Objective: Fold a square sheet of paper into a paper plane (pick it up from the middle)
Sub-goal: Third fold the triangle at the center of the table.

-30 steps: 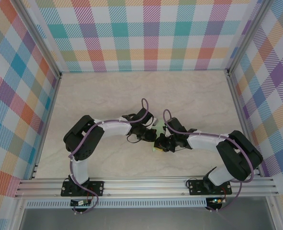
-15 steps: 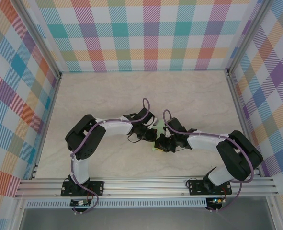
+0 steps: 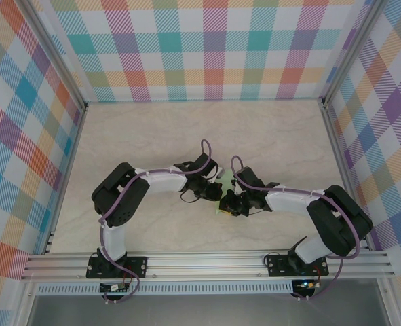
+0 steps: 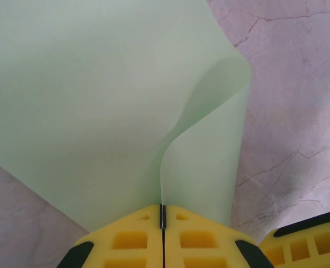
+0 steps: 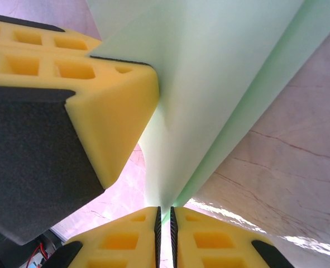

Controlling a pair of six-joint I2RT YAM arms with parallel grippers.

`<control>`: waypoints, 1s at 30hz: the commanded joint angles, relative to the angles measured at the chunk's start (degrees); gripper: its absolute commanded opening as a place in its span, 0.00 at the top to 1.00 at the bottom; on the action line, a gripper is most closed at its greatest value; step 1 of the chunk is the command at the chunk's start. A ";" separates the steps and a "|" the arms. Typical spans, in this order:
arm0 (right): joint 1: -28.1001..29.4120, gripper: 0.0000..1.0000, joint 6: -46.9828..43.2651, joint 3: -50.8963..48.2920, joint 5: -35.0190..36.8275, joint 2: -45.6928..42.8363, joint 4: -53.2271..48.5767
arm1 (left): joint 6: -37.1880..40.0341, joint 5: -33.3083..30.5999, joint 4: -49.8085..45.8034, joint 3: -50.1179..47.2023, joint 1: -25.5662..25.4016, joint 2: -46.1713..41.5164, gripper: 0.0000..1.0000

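While both arms are working at centre of top view, left end effector (image 4: 163, 215) is clenching green paper (image 4: 92, 95) and right end effector (image 5: 165, 218) is part open around edge of same paper. Paper is sitting between them over bench (image 3: 153, 129). Likely creasing a fold; next move is calling for matched edges before pressing. In left wrist view paper is fanning toward top of frame, right edge curling; long axis seemingly running bottom-to-top.
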 commanded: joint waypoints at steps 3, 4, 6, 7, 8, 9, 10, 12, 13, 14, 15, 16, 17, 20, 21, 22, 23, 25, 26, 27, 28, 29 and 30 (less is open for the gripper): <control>-0.40 0.85 -0.92 1.20 0.17 -1.19 -0.72 | -1.26 -0.15 -0.20 -1.39 0.47 -0.87 0.94; -0.44 0.85 -0.84 1.14 0.17 -1.07 -0.62 | -1.32 -0.08 0.00 -1.53 0.50 -1.14 0.94; -0.49 0.85 -0.74 1.05 0.30 -1.21 -0.44 | -1.41 0.10 0.19 -1.66 0.46 -1.88 0.94; -0.49 0.85 -0.65 0.85 0.26 -1.37 -0.40 | -1.41 0.11 0.19 -1.67 0.45 -2.15 0.94; -0.49 0.85 -0.59 0.76 0.33 -1.44 -0.32 | -1.49 0.11 0.14 -1.56 0.46 -2.41 0.93; -0.59 0.85 -0.67 0.74 0.32 -1.56 -0.33 | -1.47 0.18 0.10 -1.47 0.45 -2.50 0.93; -0.58 0.85 -0.65 0.70 0.28 -1.66 -0.32 | -1.39 0.27 0.18 -1.40 0.47 -2.36 0.93; -0.58 0.85 -0.75 0.64 0.29 -1.89 -0.35 | -1.43 0.65 0.32 -1.25 0.42 -2.02 0.93; -0.62 0.85 -0.75 0.53 0.26 -1.93 -0.28 | -1.66 0.91 0.51 -1.33 0.43 -1.91 0.93; -0.64 0.85 -0.74 0.46 0.26 -2.02 -0.40 | -1.74 1.13 0.76 -1.41 0.45 -1.86 0.93; -0.66 0.85 -0.79 0.47 0.30 -2.11 -0.39 | -1.79 1.15 0.81 -1.51 0.45 -1.99 0.93; -0.66 0.85 -0.78 0.40 0.26 -2.15 -0.34 | -1.89 1.07 0.85 -1.60 0.46 -2.13 0.93; -0.66 0.85 -0.75 0.27 0.26 -2.20 -0.30 | -1.87 0.98 0.84 -1.67 0.41 -2.17 0.93; -0.75 0.85 -0.78 0.34 0.18 -2.11 -0.18 | -1.97 -0.12 0.63 -1.85 0.41 -2.50 0.93; -0.75 0.85 -0.80 0.30 0.04 -2.11 -0.10 | -1.94 -0.18 0.63 -2.02 0.45 -2.46 0.93; -0.75 0.85 -0.81 0.21 -0.16 -2.03 0.40 | -2.00 -0.14 0.63 -2.03 0.44 -2.38 0.93; -0.77 0.85 -0.59 0.01 -0.64 -1.94 1.21 | -2.02 -0.08 0.63 -2.04 0.41 -2.15 0.93; -0.84 0.85 0.05 -0.39 -1.94 -1.46 3.61 | -2.21 -0.47 0.37 -2.03 0.42 -1.82 0.94; -0.80 0.85 0.47 -0.53 -2.45 -1.13 4.72 | -2.35 -0.34 0.53 -2.20 0.43 -1.87 0.94; -0.84 0.85 0.95 -0.82 -3.06 -0.69 6.04 | -2.37 -0.41 0.54 -2.35 0.42 -1.82 0.94; -0.84 0.85 1.25 -0.81 -3.60 -0.18 6.99 | -2.34 -0.34 0.46 -2.46 0.45 -1.82 0.94; -0.88 0.85 1.55 -0.89 -4.22 0.24 7.94 | -2.37 -0.23 0.37 -2.48 0.47 -1.82 0.94; -0.84 0.85 1.79 -0.95 -4.79 0.79 8.87 | -2.33 -0.07 0.37 -2.52 0.44 -1.82 0.94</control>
